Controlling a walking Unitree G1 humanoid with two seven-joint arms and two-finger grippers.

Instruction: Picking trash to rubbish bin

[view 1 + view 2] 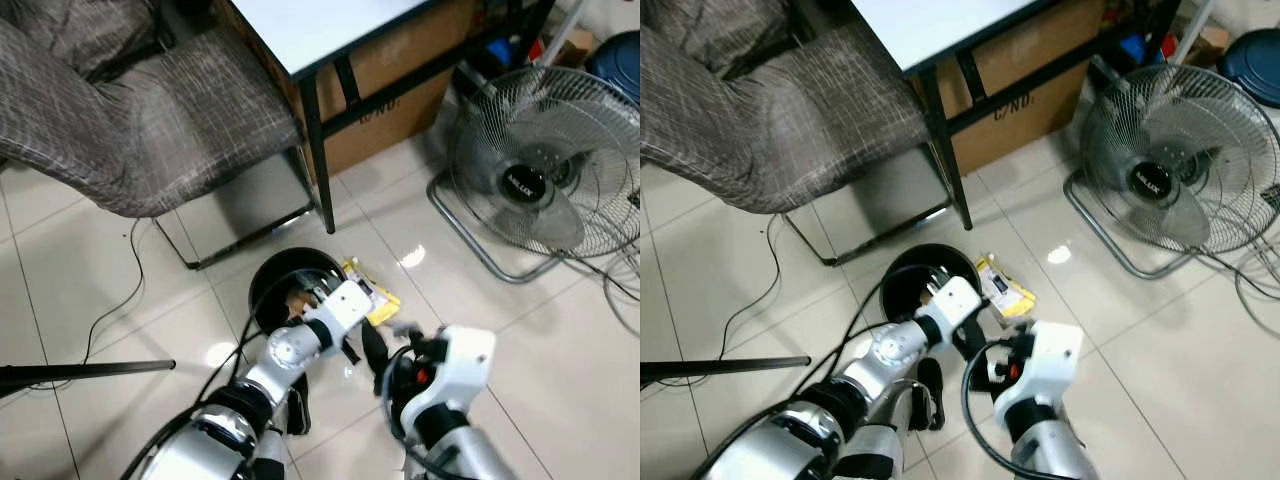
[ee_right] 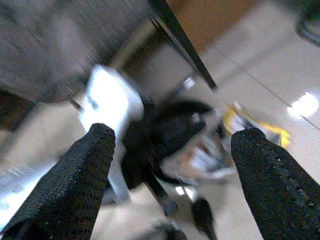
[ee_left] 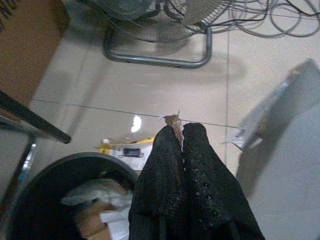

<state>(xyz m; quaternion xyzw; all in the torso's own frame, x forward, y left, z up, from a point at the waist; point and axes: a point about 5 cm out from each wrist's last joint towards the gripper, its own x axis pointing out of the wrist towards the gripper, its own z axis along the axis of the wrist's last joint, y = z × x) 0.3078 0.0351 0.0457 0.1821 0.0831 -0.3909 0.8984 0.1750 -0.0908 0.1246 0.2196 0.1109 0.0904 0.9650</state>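
Beside the black bin (image 1: 290,285) (some trash already inside), left gripper (image 3: 181,131) is pinched tight on a brown scrap (image 3: 174,121); right gripper (image 2: 170,165) gapes wide, empty. Yellow wrapper (image 1: 375,292) lies unpicked on the floor, touching the bin.

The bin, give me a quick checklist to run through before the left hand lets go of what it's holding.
1. Left hand shut on a small brown scrap: ok.
2. Scrap over the black bin opening: not ok; in the left wrist view the fingertips sit beyond the rim, above tile.
3. Bin has room: ok, some trash inside, not full.
4. Right hand open and apart from the bin: ok.
5. Yellow wrapper on the floor beside the bin: not ok, not yet picked up.
6. Black cable clear of the rim: cannot tell.
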